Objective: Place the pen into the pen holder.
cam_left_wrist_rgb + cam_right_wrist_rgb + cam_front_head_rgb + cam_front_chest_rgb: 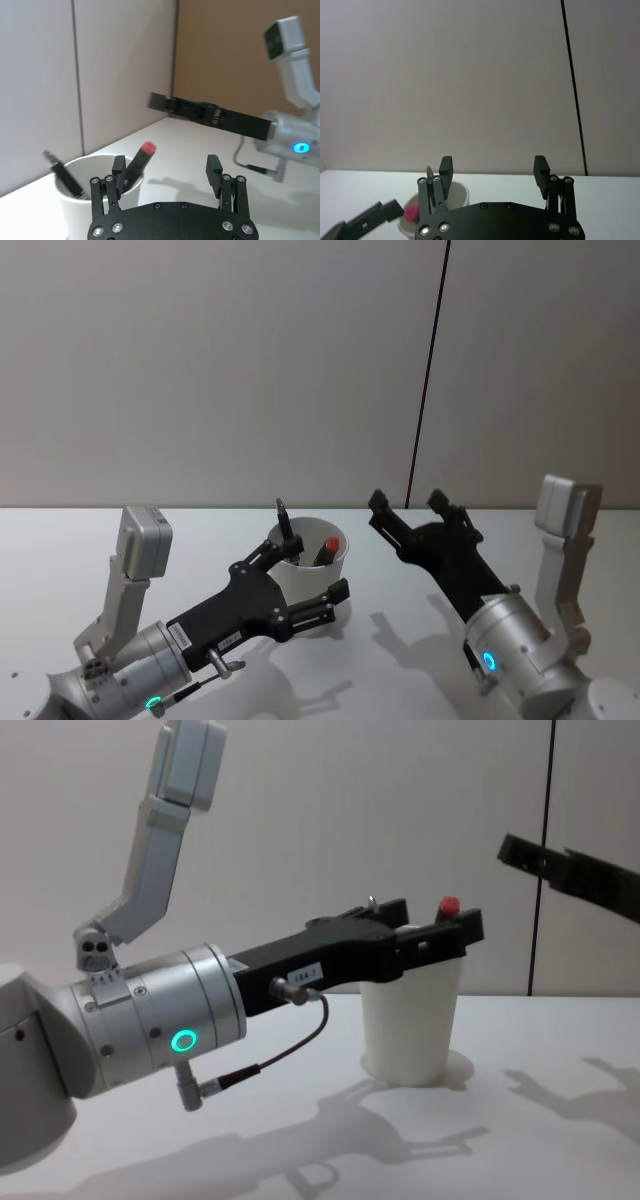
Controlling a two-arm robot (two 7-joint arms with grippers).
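Observation:
The pen holder [300, 583] is a white paper cup standing mid-table, also seen in the chest view [410, 1020]. Two pens lean inside it: a black one with a clip [286, 528] and one with a red cap [329, 546]. In the left wrist view both show, the black pen [64, 175] and the red-capped pen [141, 159]. My left gripper [308, 567] is open at the cup's rim, with nothing between its fingers [119, 165]. Raised to the right of the cup, my right gripper [408, 502] is open and empty.
The white table [400, 660] spreads around the cup. A pale wall with a dark vertical seam [428, 370] stands behind. My right gripper [520, 852] reaches in high at the chest view's right edge.

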